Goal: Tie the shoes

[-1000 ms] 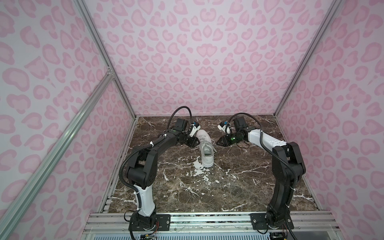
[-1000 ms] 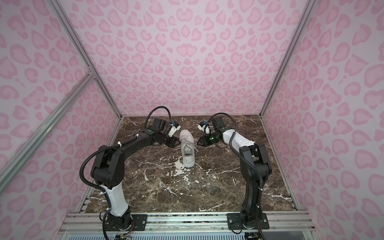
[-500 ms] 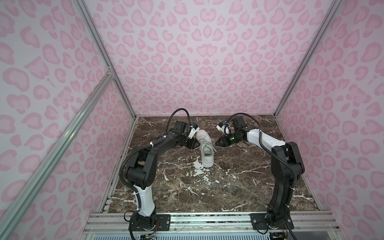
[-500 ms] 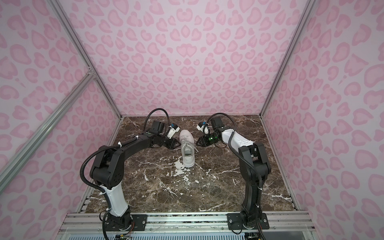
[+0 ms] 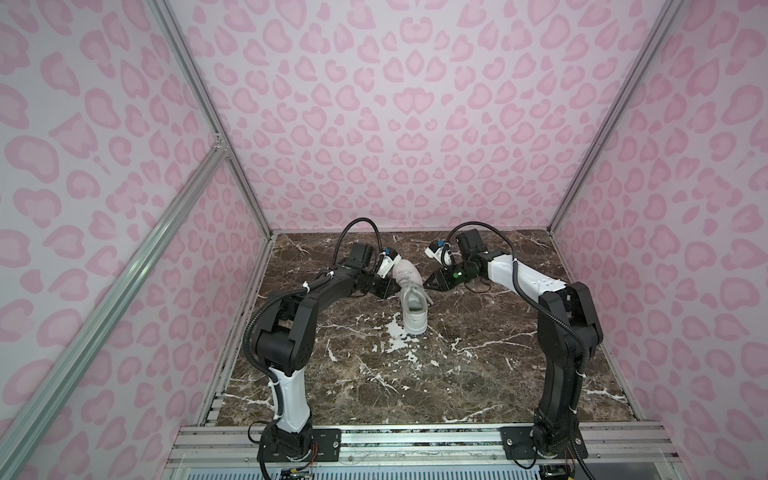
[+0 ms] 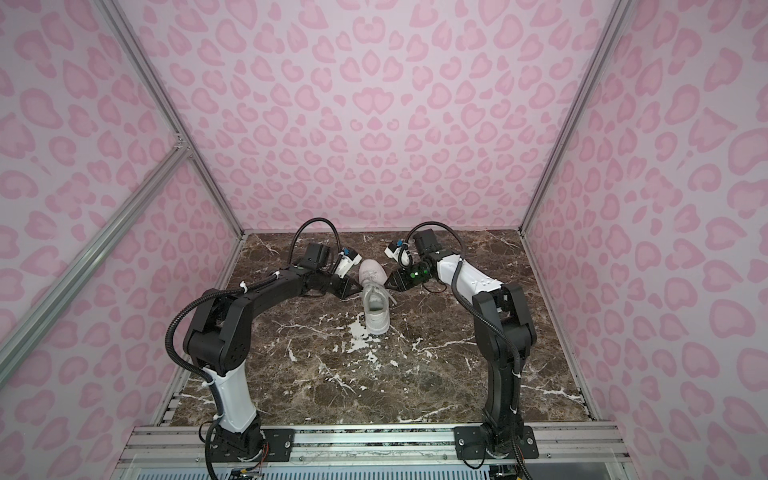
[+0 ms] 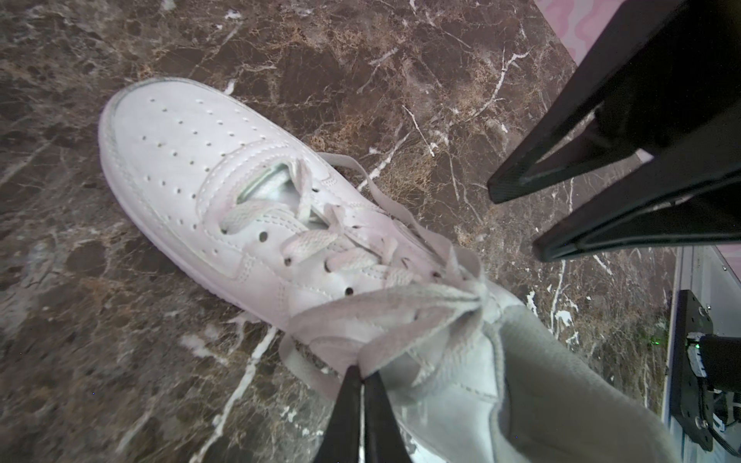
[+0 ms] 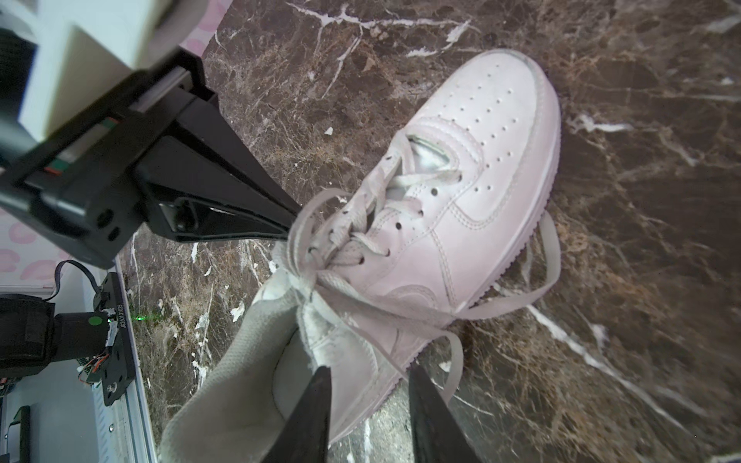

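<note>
left claw [image 7: 363, 371] just snapped together: jaws were apart a second ago, now clamped on a lace [image 7: 401, 316] loop at the shoe's 9 o'clock. That puts one side of the bow in hand. My read is that the other side gets grabbed next, then both get pulled outward to cinch.

shoe [image 5: 411, 303] hasn't shifted. It sits sole-down on the tabletop [image 5: 415, 374], far middle, toe at 12, heel at 6.

Around it, big to small:
- right claw [image 8: 369, 373]: jaws apart, same as before, at the shoe's 3 o'clock, nothing visibly pinched.
- right loop [image 8: 552, 256]: slack on the tabletop off the sole at 3, not yet taken.
- tail [image 8: 457, 360]: loose end just beside a right claw finger.

In the way:
- the tail could get pinched instead of the loop.
- the shoe isn't pinned, so a one-sided pull would likely drag it.
- white veins [image 5: 397, 334] at the shoe's 7 o'clock look a lot like lace.
</note>
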